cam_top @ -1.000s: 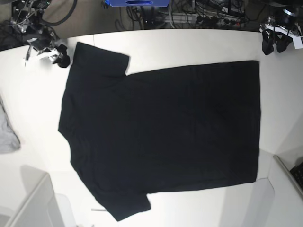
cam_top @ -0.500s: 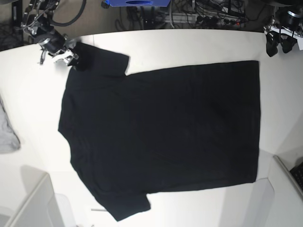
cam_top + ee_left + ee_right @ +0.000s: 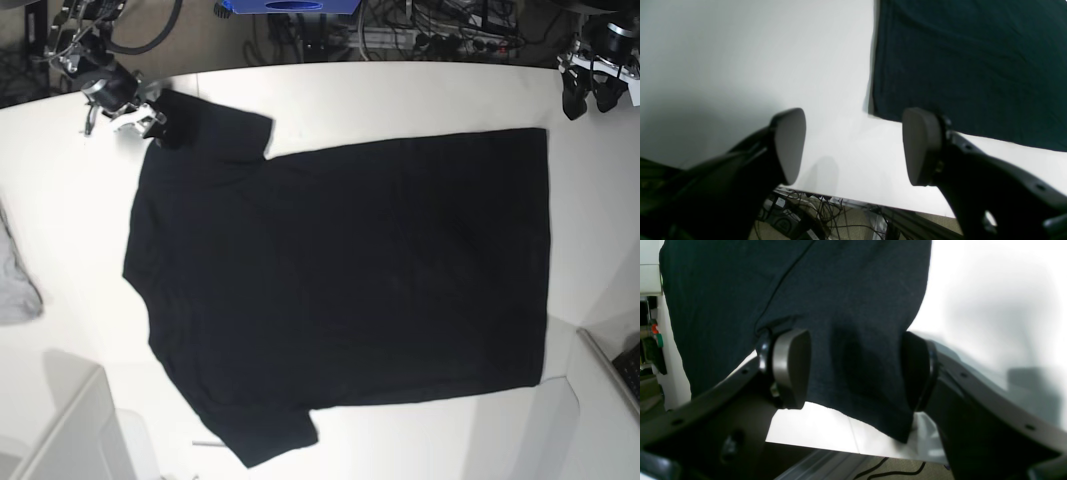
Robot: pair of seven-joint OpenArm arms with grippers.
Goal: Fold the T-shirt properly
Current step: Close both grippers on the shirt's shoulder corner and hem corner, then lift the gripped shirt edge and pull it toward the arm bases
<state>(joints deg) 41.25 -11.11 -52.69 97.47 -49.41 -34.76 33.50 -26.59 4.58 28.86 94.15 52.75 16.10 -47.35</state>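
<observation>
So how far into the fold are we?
Done: the T-shirt lies spread flat on the table, no fold made. In hand: the right gripper is open, straddling the sleeve corner; the left gripper is open beside the hem corner, off the cloth. Left: every fold.

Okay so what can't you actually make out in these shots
- T-shirt, base view: only plain black cloth faces up, so any print or tag is hidden.
- Right claw, right wrist view: the sleeve lies between its open pads; whether they touch the cloth is unclear.
- Left claw, base view: too small at the table corner to read; the left wrist view shows it open over bare table.
</observation>
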